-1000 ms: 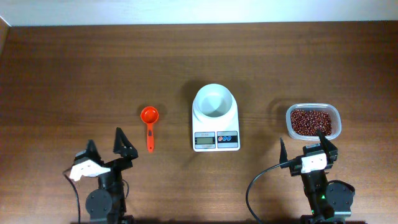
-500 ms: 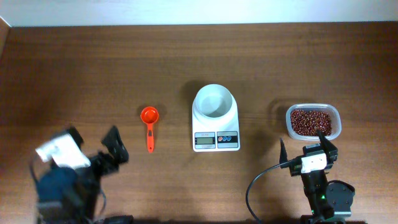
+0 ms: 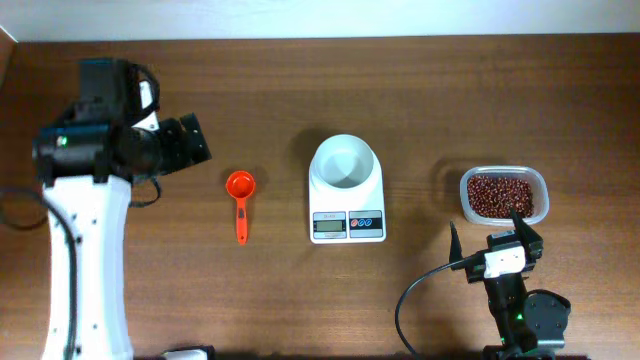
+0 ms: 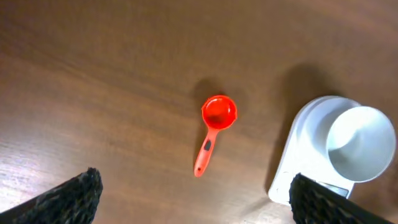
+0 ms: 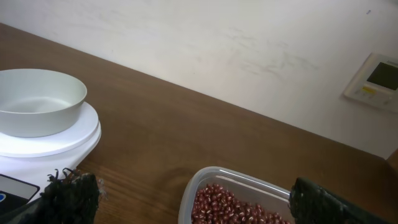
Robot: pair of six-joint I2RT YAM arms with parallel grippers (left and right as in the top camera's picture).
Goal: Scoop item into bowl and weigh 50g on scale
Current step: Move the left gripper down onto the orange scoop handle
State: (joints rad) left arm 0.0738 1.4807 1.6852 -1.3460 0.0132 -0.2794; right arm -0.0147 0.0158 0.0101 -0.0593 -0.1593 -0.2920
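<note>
The item, dark red-brown beans (image 3: 503,195), fills a clear plastic container (image 3: 541,182) at the right. A small white bowl (image 3: 346,164) stands empty on the white scale (image 3: 347,224) at the table's middle. An orange-red scoop (image 3: 240,202) lies left of the scale, handle toward the near edge. My left gripper (image 3: 190,142) hangs open high over the far left; its wrist view looks down on the scoop (image 4: 214,127), bowl (image 4: 360,143) and scale (image 4: 297,163). My right gripper (image 3: 490,238) stands open just short of the container, with the beans (image 5: 231,208) between its spread fingers (image 5: 68,198).
Bare brown wood lies all round the scale and scoop. The left arm's white link (image 3: 85,260) reaches over the table's left side. A pale wall with a small panel (image 5: 373,79) rises behind the far edge.
My left arm has lifted from the near left edge and swung up toward the far left, above and left of the scoop. The right arm has stayed still.
</note>
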